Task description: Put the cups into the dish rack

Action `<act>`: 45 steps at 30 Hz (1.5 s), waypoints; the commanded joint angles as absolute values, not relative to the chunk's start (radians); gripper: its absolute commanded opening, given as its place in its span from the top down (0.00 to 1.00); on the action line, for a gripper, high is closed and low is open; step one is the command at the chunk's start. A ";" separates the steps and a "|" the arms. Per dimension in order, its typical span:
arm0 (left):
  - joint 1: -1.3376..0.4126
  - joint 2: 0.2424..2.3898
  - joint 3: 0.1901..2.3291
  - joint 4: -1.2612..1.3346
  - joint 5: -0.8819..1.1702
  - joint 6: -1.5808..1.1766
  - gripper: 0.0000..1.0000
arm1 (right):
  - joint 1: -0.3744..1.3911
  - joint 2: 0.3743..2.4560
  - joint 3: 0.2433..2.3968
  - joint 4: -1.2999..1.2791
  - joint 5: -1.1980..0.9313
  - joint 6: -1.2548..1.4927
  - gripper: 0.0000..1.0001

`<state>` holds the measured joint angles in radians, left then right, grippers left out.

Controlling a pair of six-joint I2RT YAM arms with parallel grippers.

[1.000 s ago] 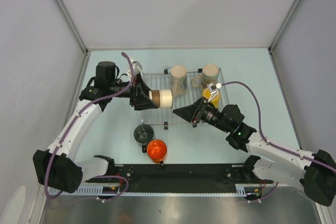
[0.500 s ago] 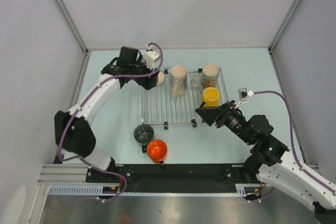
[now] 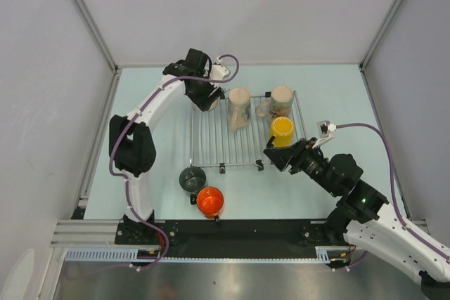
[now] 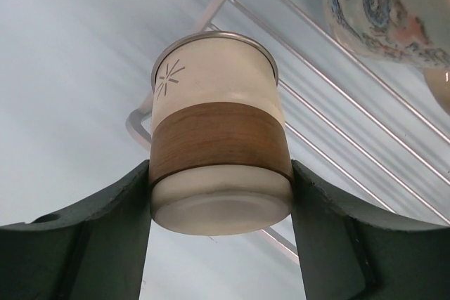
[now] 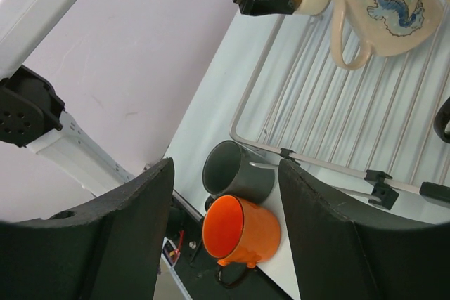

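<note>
My left gripper [image 3: 209, 96] is shut on a steel-rimmed cup [image 4: 218, 152] with a cream body and a brown band. It holds the cup over the far left corner of the wire dish rack [image 3: 242, 138]. Two cream mugs [image 3: 239, 107] [image 3: 281, 100] and a yellow mug [image 3: 283, 130] are on the rack's far and right side. My right gripper [image 3: 276, 157] is open and empty by the rack's near right corner. Between its fingers the right wrist view shows the dark grey-green mug [image 5: 235, 170] and the orange mug [image 5: 242, 233], both standing upright.
The dark mug [image 3: 191, 178] and orange mug [image 3: 209, 201] stand on the table just in front of the rack's near left corner. Grey walls close in the table on three sides. The black base rail [image 3: 232, 233] runs along the near edge.
My left arm swung the banded cup from the rack's left middle to its far left corner. My right gripper came away from the banded cup, back to the rack's near right corner.
</note>
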<state>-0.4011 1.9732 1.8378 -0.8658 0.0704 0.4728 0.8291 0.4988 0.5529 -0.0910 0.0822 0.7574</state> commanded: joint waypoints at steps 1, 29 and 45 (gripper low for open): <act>-0.410 1.999 1.887 -0.966 0.051 0.522 0.99 | 0.827 0.488 0.578 -0.089 0.100 0.730 0.34; -0.442 2.006 1.853 -0.962 0.118 0.538 0.00 | 0.825 0.503 0.560 -0.057 0.054 0.719 0.35; -0.440 1.558 1.605 -0.741 0.144 0.428 0.00 | 0.833 0.575 0.583 -0.057 0.038 0.695 0.34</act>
<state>-0.4362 1.8549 1.6932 -0.8700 0.1032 0.4980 0.8291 0.5320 0.5529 -0.0902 0.0570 0.7242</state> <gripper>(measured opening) 0.996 0.655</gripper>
